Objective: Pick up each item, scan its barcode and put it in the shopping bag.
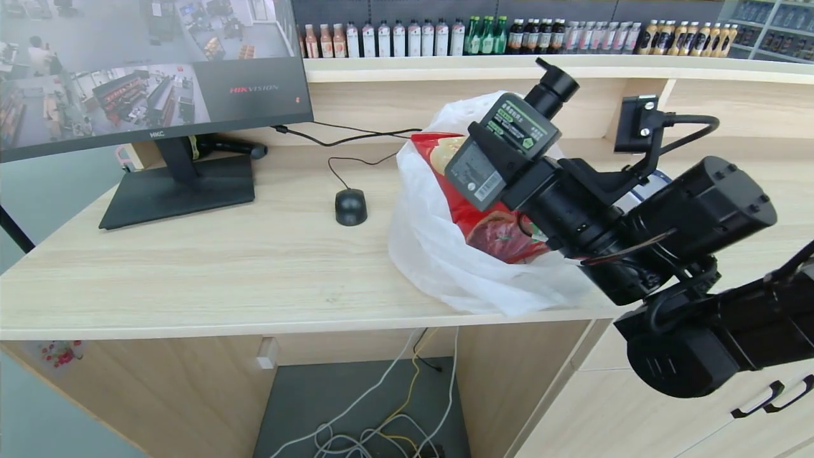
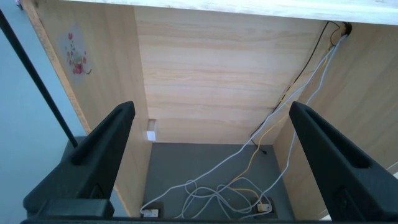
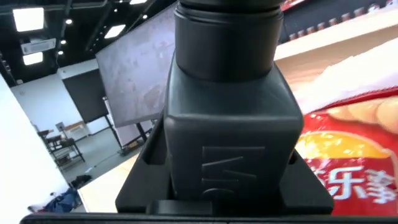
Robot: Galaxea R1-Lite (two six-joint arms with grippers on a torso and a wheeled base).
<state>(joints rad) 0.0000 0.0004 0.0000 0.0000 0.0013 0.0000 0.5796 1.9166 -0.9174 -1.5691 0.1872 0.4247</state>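
Observation:
My right gripper [image 1: 518, 191] is shut on a dark grey bottle [image 1: 509, 143] with a black cap, a green label and a barcode sticker. It holds the bottle tilted, just above the mouth of the white shopping bag [image 1: 445, 254] on the counter. A red snack packet [image 1: 489, 229] stands inside the bag. In the right wrist view the bottle [image 3: 227, 124] sits between the fingers, with the red packet [image 3: 354, 162] behind it. My left gripper [image 2: 214, 146] is open and holds nothing; it hangs low in front of the counter's open compartment.
The small black box [image 1: 639, 124] on a bent bracket at the right of the bag is my right wrist camera. A monitor [image 1: 146, 70] and a mouse [image 1: 350, 207] occupy the counter's left. Bottles [image 1: 509, 35] line the back shelf. Loose cables [image 2: 230, 193] lie under the counter.

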